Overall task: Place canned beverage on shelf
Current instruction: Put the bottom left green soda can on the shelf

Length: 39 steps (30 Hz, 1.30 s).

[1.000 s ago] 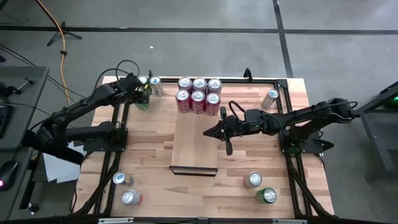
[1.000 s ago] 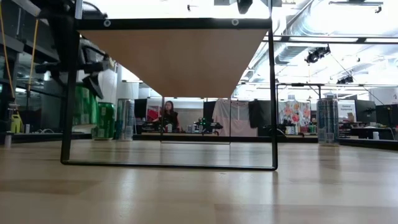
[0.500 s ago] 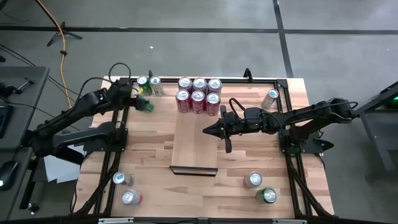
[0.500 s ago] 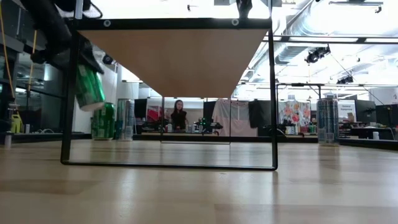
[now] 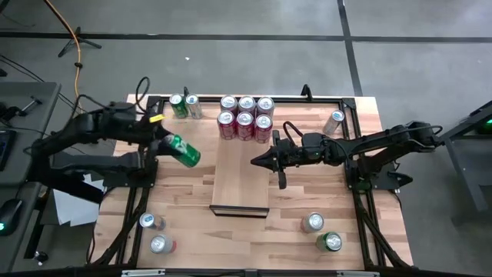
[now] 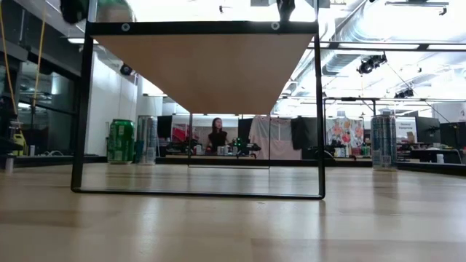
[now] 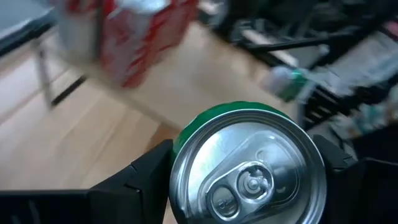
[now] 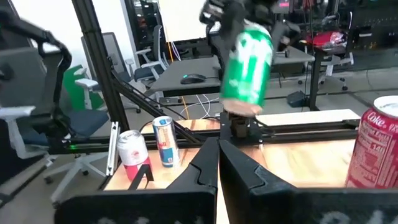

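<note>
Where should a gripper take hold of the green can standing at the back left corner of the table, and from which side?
Grip the green can around its upright round wall, near mid-height. Probably best to come from the left or front-left: a silver can stands close against its right side, so fingers would likely crowd there. The left gripper already holds another green can.

Grey concrete floor (image 5: 231,46) around the bench (image 5: 184,192), an orange cable (image 5: 75,46) trailing across it. Beyond, bright ceiling lights (image 6: 437,22), exposed ducting (image 6: 342,51), office chairs (image 8: 149,59), and a person (image 6: 217,138) standing among desks.
</note>
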Tool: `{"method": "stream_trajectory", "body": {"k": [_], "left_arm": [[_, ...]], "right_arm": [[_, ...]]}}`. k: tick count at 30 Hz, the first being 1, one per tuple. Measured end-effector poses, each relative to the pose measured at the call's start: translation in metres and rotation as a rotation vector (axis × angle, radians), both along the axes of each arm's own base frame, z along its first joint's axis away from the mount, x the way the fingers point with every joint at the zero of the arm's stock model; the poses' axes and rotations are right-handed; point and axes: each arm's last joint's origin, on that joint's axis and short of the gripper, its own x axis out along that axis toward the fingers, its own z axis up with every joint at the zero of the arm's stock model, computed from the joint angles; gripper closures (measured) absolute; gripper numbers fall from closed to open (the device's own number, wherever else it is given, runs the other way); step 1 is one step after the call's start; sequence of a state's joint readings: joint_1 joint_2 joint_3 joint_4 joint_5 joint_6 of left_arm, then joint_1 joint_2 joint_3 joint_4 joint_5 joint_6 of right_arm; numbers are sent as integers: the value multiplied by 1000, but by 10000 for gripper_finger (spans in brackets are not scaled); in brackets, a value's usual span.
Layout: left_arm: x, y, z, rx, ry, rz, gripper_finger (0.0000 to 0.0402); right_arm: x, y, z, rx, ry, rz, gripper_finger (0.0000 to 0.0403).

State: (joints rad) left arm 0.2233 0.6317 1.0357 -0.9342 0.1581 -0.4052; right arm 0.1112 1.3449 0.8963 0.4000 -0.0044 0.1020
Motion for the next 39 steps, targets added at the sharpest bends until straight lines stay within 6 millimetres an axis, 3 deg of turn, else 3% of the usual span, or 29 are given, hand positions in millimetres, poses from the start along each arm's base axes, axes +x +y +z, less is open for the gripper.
{"method": "stream_trajectory", "body": {"k": [7, 15, 23, 34, 39], "left_arm": [[18, -9, 30, 143, -21, -84, 195], [88, -26, 35, 270, 118, -250, 195], [151, -48, 27, 487, 296, -236, 195], [176, -65, 10, 565, 381, -273, 195], [187, -68, 3, 598, 389, -316, 195]], "right_arm": [[0, 0, 0, -16, -2, 1, 403], [0, 2, 0, -13, -7, 66, 403], [-3, 3, 6, -25, -46, 86, 403], [-32, 14, 48, -3, -259, 61, 403], [-30, 18, 67, -71, -201, 47, 403]]}}
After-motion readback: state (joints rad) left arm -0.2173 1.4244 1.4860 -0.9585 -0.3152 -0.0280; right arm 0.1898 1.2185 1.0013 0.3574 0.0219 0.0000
